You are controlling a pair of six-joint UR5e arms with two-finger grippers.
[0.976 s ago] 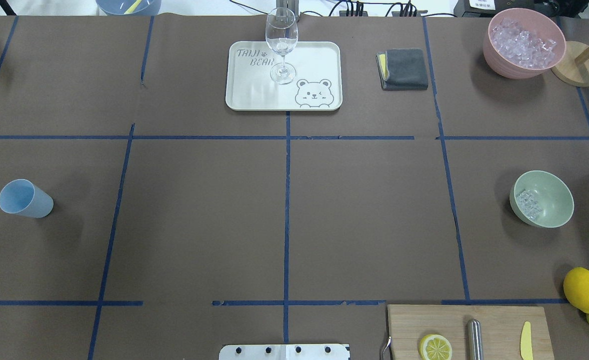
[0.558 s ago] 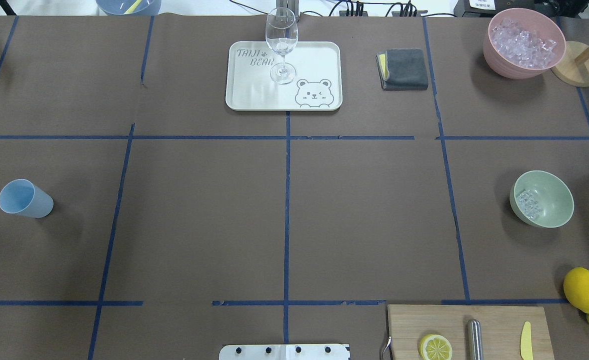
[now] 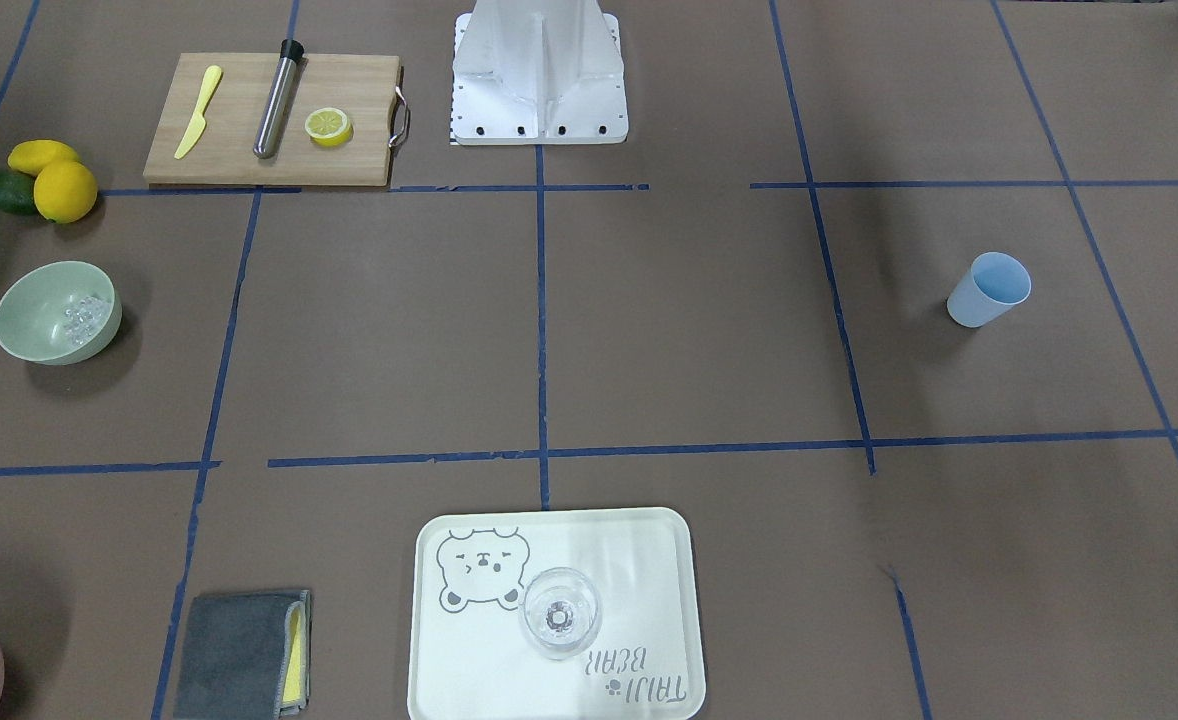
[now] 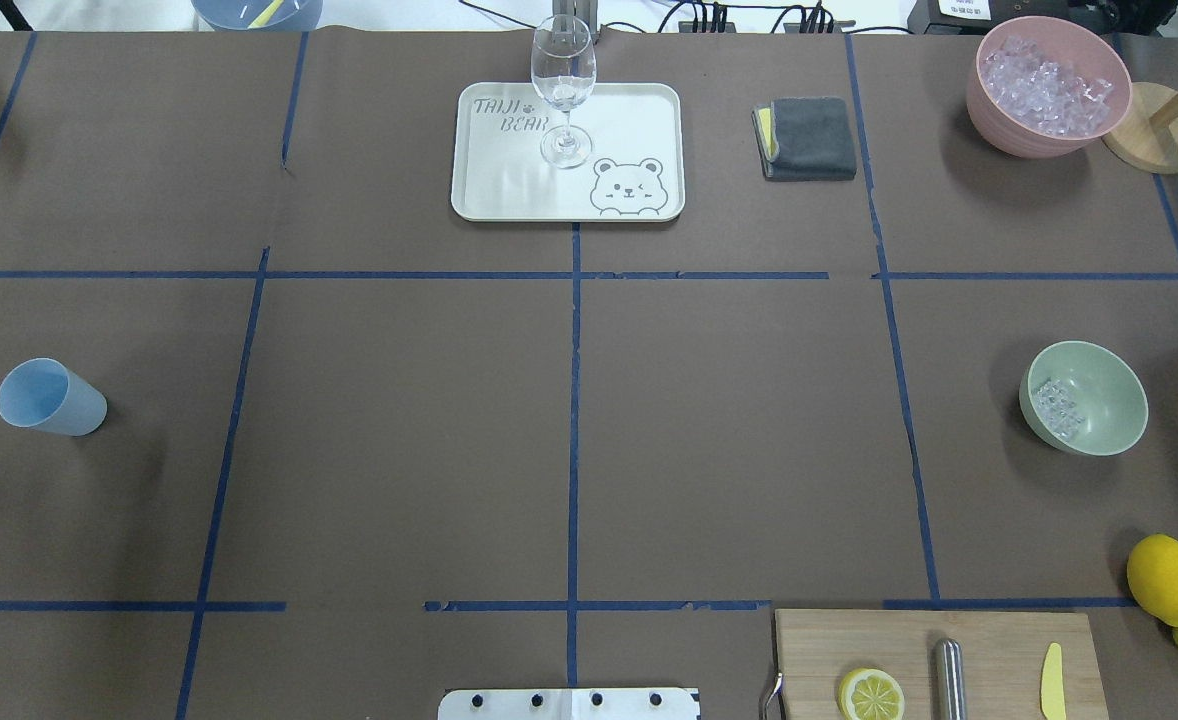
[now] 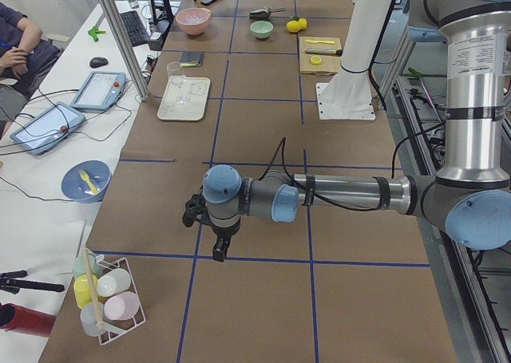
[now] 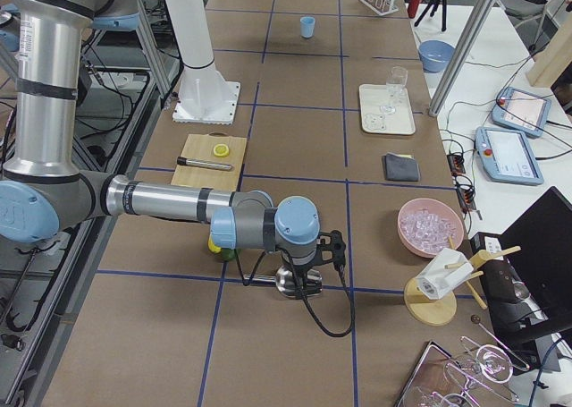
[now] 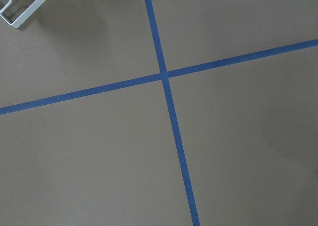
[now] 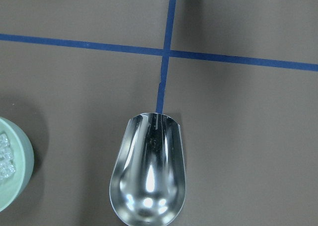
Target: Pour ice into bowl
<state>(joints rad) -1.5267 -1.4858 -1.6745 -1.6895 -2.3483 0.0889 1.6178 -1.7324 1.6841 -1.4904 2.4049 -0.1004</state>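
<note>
Resting in the bowl (image 4: 1114, 385), the ice (image 4: 1055, 408) lay at eight o'clock from the empty scoop (image 8: 149, 171) in the right wrist view; the nearer right gripper (image 6: 307, 266) held nothing.

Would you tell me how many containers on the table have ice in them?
2: the green bowl on the robot's right side, and the pink tub at the far right corner.

Robot lab: tape-gridded table (image 4: 399, 420), teach tablets (image 5: 100, 89), aluminium framing (image 5: 120, 36).

Left hand (image 5: 214, 239) over table (image 5: 359, 299) (bowl (image 5: 262, 29) at far end).
</note>
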